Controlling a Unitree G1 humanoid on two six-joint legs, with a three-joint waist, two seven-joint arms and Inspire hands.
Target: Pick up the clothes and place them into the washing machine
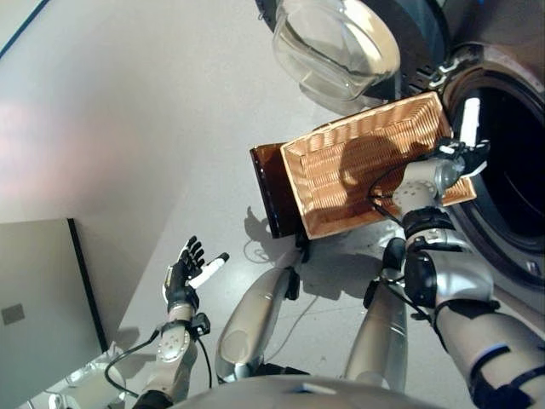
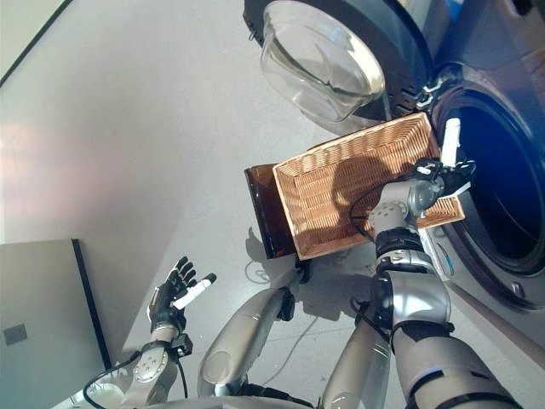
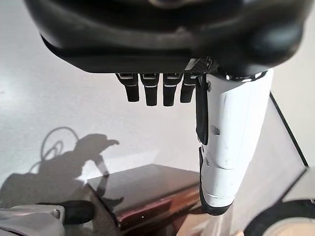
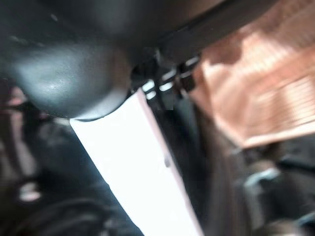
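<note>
The wicker basket lies empty on a dark brown stand in front of the washing machine. No clothes show in any view. My right hand hovers over the basket's far corner at the mouth of the dark drum. Its white-covered thumb points up, its fingers reach loosely toward the opening, and it holds nothing. The drum's inside is too dark to see into. My left hand hangs low at the left over the floor, fingers spread and empty; the left wrist view shows its straight thumb.
The washer's round glass door stands swung open above the basket. A grey panel sits at the lower left. Pale floor spreads to the left of the basket.
</note>
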